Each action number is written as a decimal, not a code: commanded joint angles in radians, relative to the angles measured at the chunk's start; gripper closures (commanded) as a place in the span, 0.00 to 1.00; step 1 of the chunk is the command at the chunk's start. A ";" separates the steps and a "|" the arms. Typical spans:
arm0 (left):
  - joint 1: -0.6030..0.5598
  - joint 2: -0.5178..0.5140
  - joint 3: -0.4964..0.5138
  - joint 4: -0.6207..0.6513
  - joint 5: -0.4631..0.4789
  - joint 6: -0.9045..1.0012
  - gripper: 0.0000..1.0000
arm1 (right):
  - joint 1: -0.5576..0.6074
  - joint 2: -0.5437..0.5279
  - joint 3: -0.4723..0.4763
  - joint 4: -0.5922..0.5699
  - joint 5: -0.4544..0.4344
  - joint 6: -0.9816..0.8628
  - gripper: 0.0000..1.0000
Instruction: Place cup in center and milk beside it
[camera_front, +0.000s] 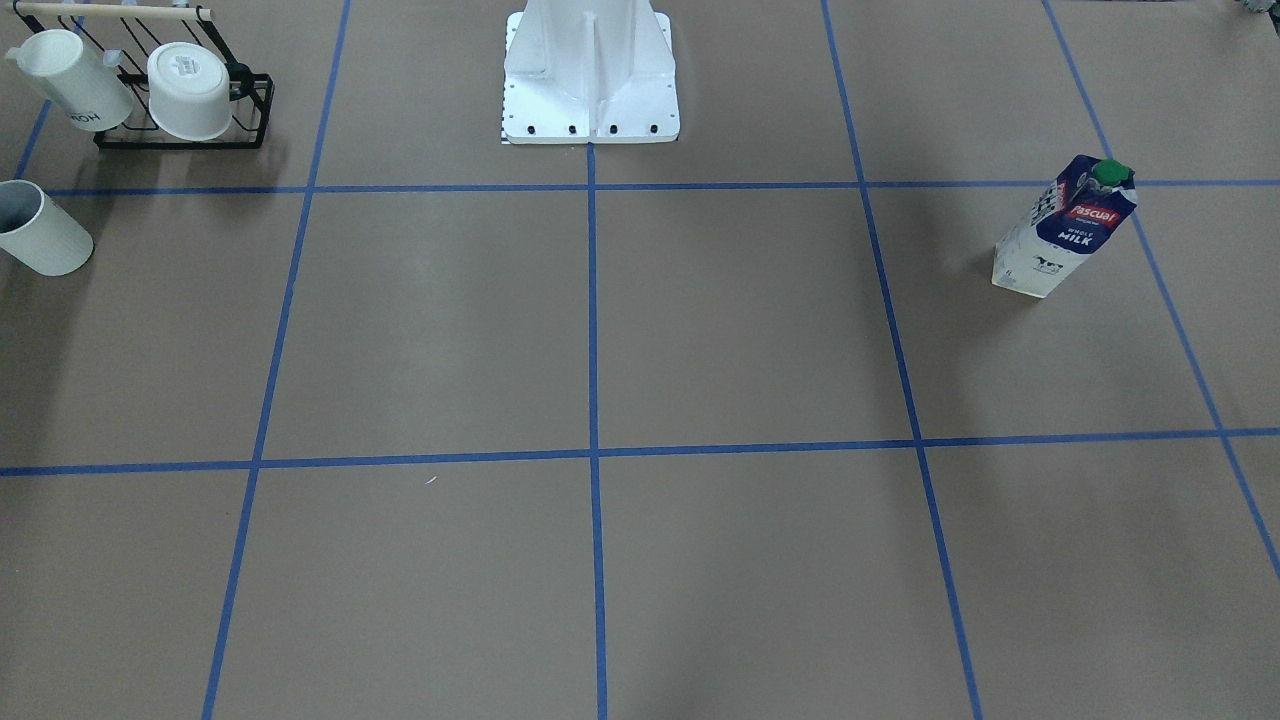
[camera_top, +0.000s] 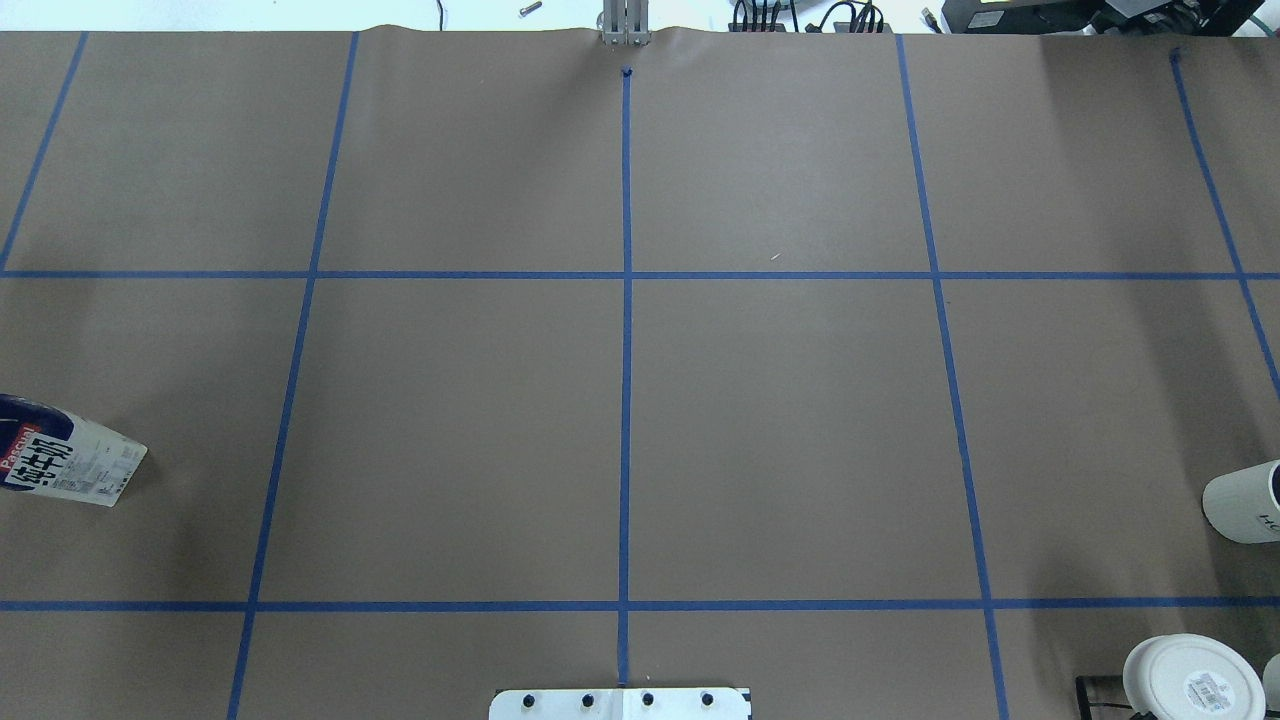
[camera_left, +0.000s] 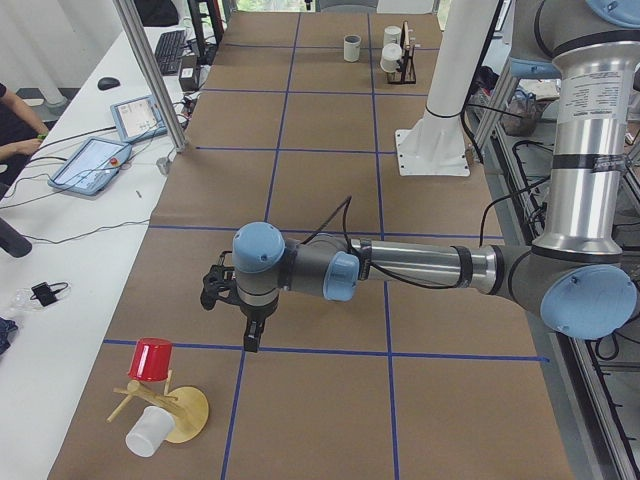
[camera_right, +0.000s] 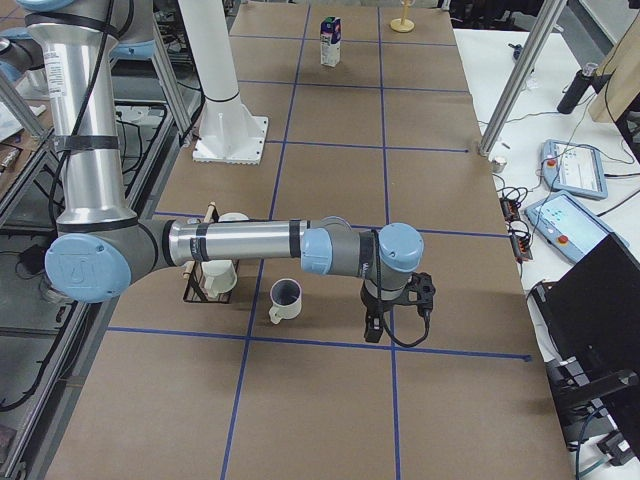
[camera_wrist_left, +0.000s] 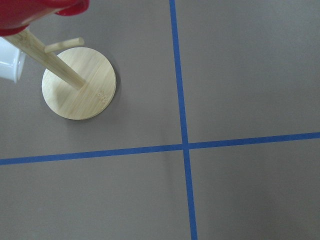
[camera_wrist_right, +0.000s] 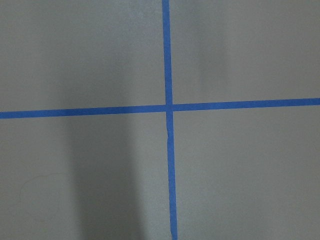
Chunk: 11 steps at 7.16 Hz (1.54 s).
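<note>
The cup (camera_right: 285, 298) stands beside the rack (camera_right: 200, 283) near the right tool (camera_right: 372, 326), the milk (camera_front: 1065, 228) toward the left end of the counter (camera_front: 700, 330); both that and the left tool (camera_left: 250, 338) are spread, so best lower the right over the rim, clear of the rack

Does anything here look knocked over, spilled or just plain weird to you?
Nothing stands out. The milk and the cup both stand upright near opposite ends of the table, and no spill shows around either.
</note>
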 joint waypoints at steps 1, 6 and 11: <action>0.001 0.024 -0.036 -0.002 -0.001 -0.006 0.02 | 0.000 0.000 -0.001 0.007 0.002 -0.004 0.00; 0.016 -0.019 -0.007 0.004 0.002 -0.015 0.02 | -0.034 0.009 -0.007 0.016 0.079 -0.004 0.00; 0.015 -0.003 -0.010 0.000 -0.007 -0.018 0.02 | -0.227 -0.371 0.232 0.429 0.099 -0.007 0.00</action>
